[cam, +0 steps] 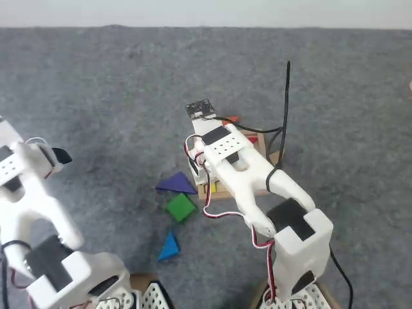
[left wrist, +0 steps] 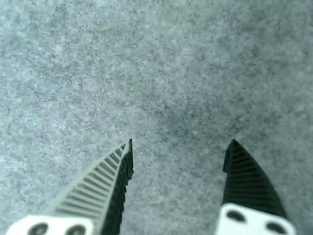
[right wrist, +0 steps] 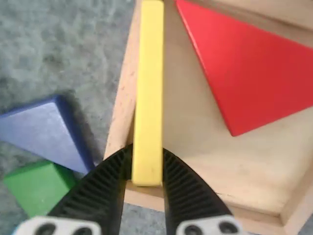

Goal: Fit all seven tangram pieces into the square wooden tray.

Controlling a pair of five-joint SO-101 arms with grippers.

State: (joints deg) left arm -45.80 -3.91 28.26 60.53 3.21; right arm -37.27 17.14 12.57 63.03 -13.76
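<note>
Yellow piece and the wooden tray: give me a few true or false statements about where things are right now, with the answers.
1. The right gripper is shut on the yellow piece, which it holds on edge along a wall of the wooden tray. True.
2. The left gripper is open over bare grey mat. True.
3. The red triangle lies on the mat outside the tray. False: it lies flat inside the tray.
4. The green square sits in the tray. False: it lies on the mat outside the tray, next to the purple triangle.
</note>
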